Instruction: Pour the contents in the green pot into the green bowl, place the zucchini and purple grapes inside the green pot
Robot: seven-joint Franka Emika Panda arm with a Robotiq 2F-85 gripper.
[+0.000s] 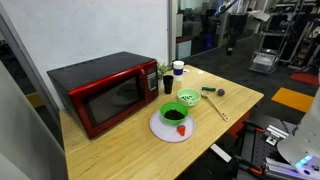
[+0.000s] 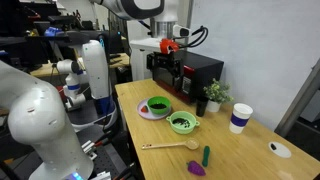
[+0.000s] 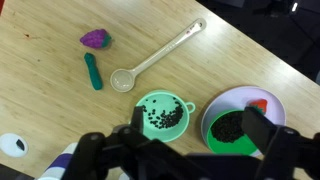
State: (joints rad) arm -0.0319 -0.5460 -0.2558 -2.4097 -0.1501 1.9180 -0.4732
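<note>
The light-green pot (image 3: 162,116) holds dark beads and stands on the wooden table; it shows in both exterior views (image 1: 188,98) (image 2: 184,123). The bright-green bowl (image 3: 232,128) sits on a white plate (image 3: 280,105) and is full of dark beads; it shows in both exterior views (image 1: 173,115) (image 2: 157,105). The zucchini (image 3: 93,70) (image 2: 206,154) and the purple grapes (image 3: 95,38) (image 2: 197,169) lie on the table beyond the pot. My gripper (image 3: 198,132) (image 2: 163,86) is open and empty, high above the pot and bowl.
A wooden spoon (image 3: 150,60) lies between the pot and the zucchini. A red strawberry piece (image 3: 260,105) lies on the plate. A red microwave (image 1: 105,92), a black cup (image 1: 167,84), a white cup (image 2: 240,117) and a small plant (image 2: 213,94) stand behind.
</note>
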